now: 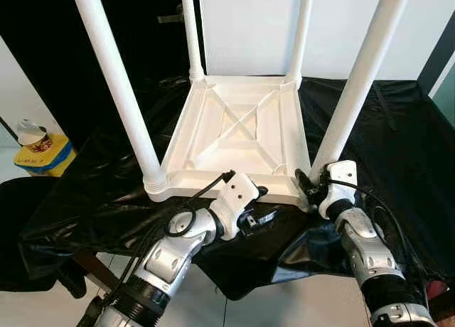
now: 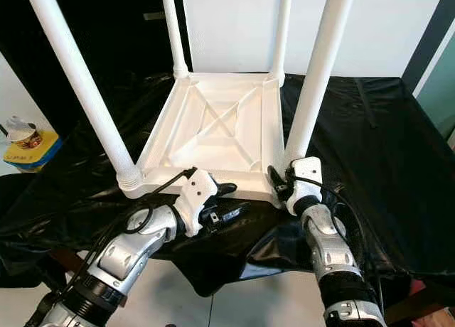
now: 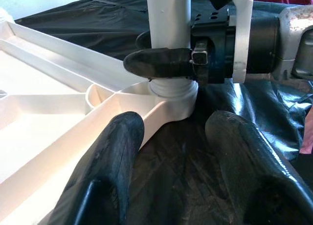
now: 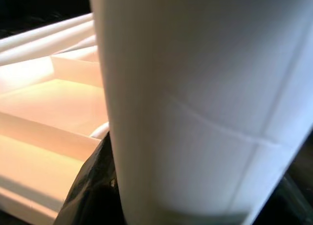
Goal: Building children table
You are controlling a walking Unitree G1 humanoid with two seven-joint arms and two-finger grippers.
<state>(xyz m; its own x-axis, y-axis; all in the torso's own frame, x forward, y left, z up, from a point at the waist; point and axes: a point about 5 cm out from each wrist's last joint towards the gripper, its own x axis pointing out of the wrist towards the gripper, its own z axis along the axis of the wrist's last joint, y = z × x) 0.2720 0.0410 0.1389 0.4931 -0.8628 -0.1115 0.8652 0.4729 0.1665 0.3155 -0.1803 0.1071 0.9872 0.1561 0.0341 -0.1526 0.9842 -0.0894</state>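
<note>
Right gripper (image 1: 311,186) is clamped around the base of the near right leg (image 1: 359,82) of an upturned white table (image 1: 238,131) on black sheeting (image 1: 398,142). Left gripper (image 1: 257,217) is held open at the near edge.

No text, label, brand, number or sign can be read anywhere in these views. The yellow box (image 1: 44,156) at the far left carries some dark marks on its side, but they are too small and blurred to make out. The round container (image 1: 32,135) standing on it has a patterned band that is just as unreadable.
</note>
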